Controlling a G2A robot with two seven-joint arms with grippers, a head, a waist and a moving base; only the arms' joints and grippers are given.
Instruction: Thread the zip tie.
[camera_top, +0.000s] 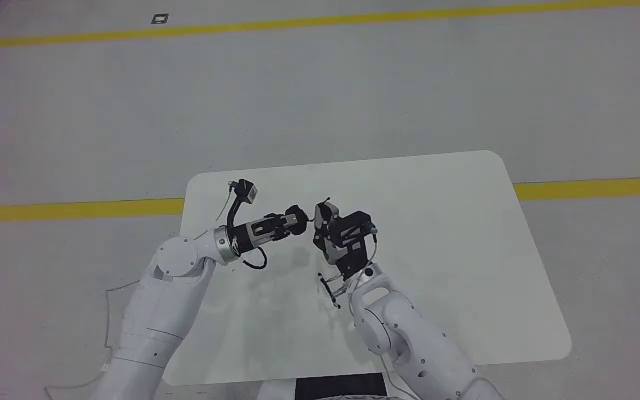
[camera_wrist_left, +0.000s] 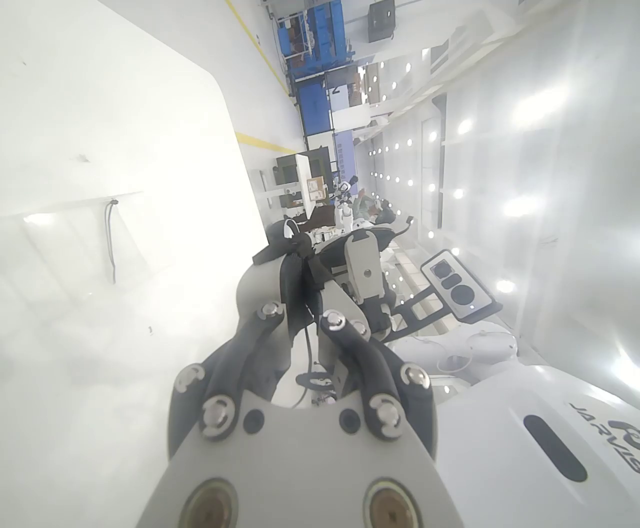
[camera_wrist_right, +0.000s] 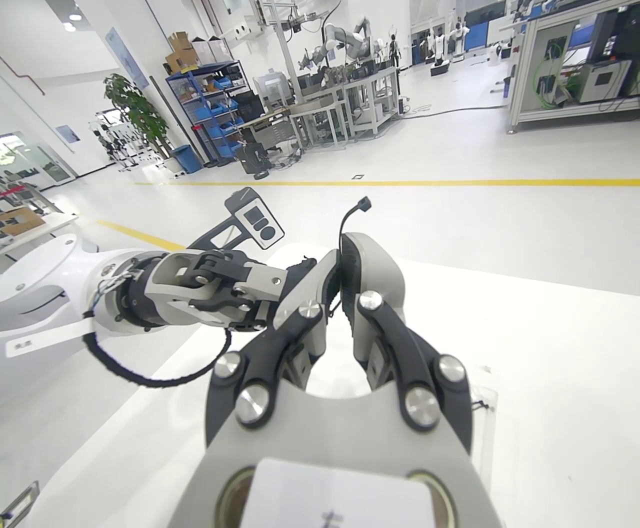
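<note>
While pinched in right tool (camera_wrist_right: 341, 265) | zip tie (camera_wrist_right: 344, 226): black, thin, curved

The table (camera_top: 450, 200) is being viewed from high overhead. The left gripper (camera_wrist_left: 299, 252) and right gripper (camera_wrist_right: 341, 262) are being framed closely by opposed wrist cameras, their meeting point being shared.

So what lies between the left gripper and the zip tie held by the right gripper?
Only the right gripper's nearer finger, in the right wrist view: the left gripper sits at its outer side, the zip tie pinched beyond it.
</note>
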